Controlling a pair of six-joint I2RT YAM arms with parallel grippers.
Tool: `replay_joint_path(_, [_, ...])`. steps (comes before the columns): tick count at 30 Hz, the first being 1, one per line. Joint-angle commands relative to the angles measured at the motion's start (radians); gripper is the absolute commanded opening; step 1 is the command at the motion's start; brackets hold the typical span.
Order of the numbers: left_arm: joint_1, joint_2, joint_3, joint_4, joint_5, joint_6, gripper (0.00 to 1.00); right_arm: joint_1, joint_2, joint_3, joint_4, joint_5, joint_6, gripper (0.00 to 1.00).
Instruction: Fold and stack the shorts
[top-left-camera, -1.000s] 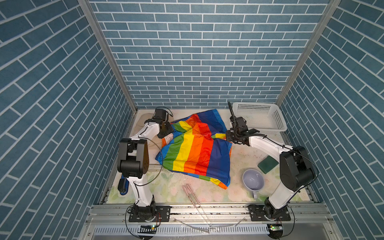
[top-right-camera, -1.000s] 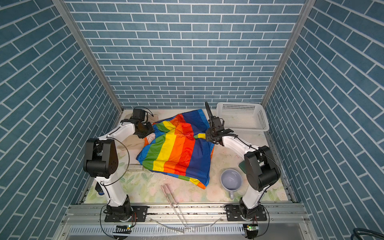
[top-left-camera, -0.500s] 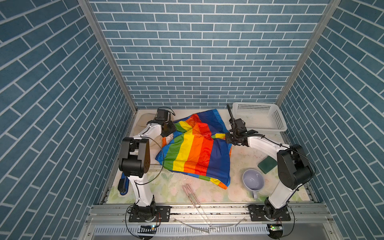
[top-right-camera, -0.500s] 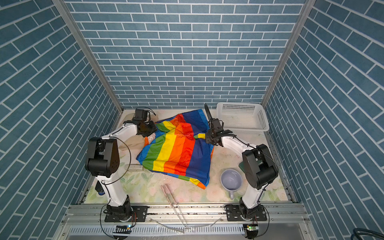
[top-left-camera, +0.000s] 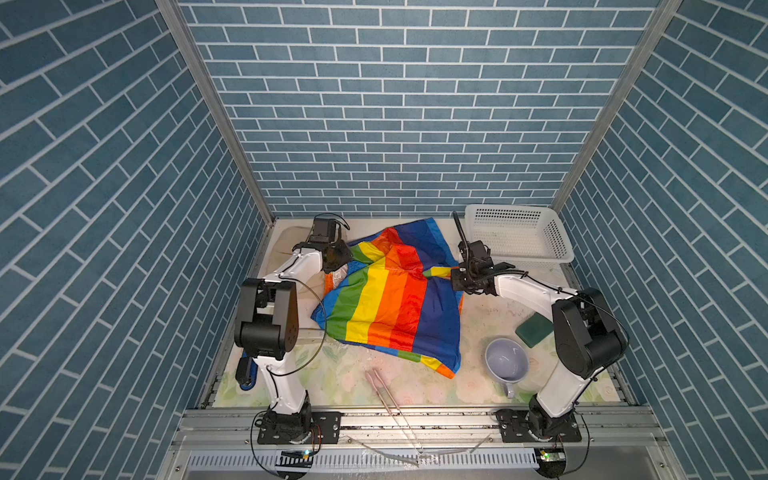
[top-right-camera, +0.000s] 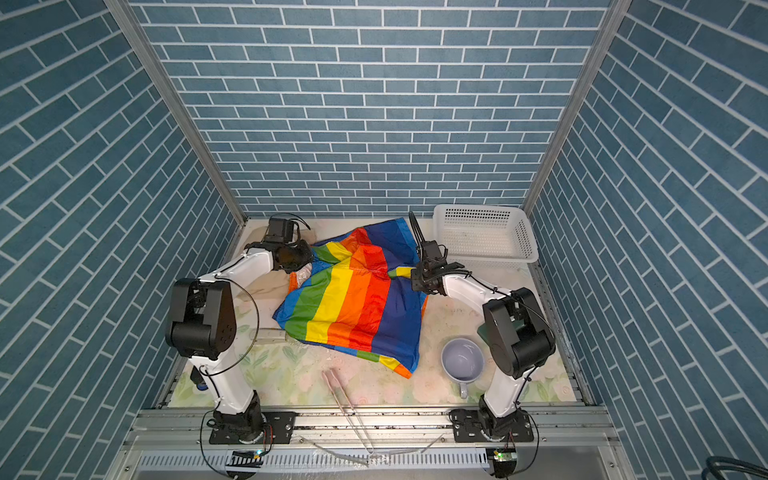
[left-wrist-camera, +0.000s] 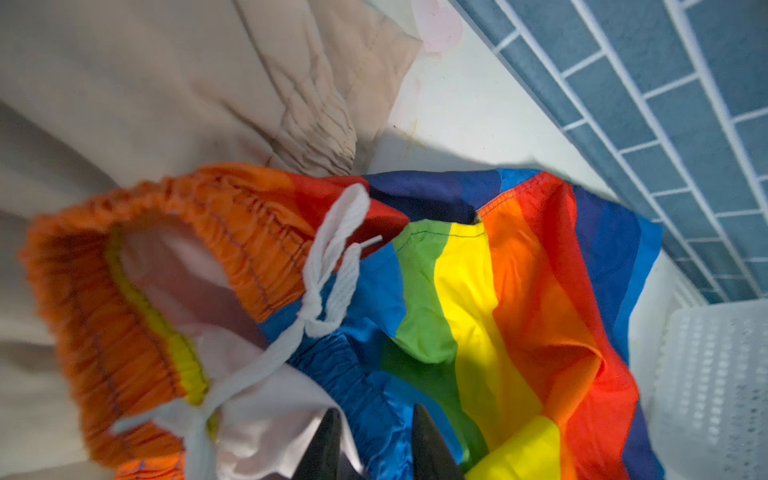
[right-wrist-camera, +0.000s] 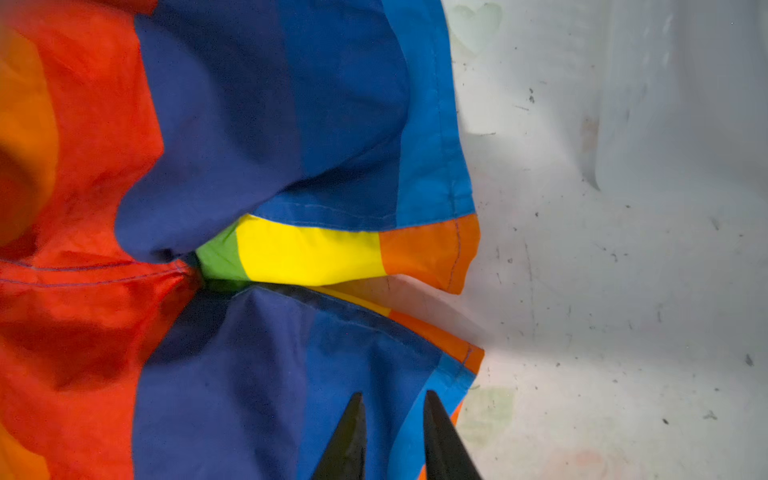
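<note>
Beige shorts (left-wrist-camera: 145, 83): far-left corner of worktop (top-left-camera: 316, 374), beside the left arm. Left tool (left-wrist-camera: 375, 409): jaws somewhat apart over the blue waistband, nothing visibly pinched. Rainbow shorts (top-left-camera: 390, 299): spread mid-worktop, orange waistband lying on the beige pair, white drawstring (left-wrist-camera: 332, 270) knotted. Right tool (right-wrist-camera: 392, 395): jaws slightly apart over a blue leg hem. White basket (top-left-camera: 519, 253): far-right corner.
</note>
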Motion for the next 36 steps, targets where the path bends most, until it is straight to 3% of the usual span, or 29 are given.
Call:
replay_joint_path(1, [-0.003,0.032,0.002,0.016,-0.02,0.003,0.45,0.002,-0.005,-0.026,-0.001,-0.004,0.021,0.26])
replay_joint_path(5, [-0.003,0.048,-0.029,0.03,-0.031,0.003,0.52,0.002,0.001,-0.019,0.0,-0.008,0.021,0.26])
replay_joint_path(17, [-0.003,0.123,-0.005,0.035,-0.034,0.006,0.46,0.002,0.011,-0.016,-0.016,-0.006,0.018,0.26])
replay_joint_path(26, [-0.003,-0.01,-0.013,0.018,-0.021,0.013,0.55,0.002,0.006,-0.028,-0.019,-0.011,0.024,0.26])
replay_joint_path(36, [-0.012,-0.019,-0.054,0.037,0.008,-0.016,0.52,0.002,-0.006,-0.043,-0.014,-0.007,0.027,0.27])
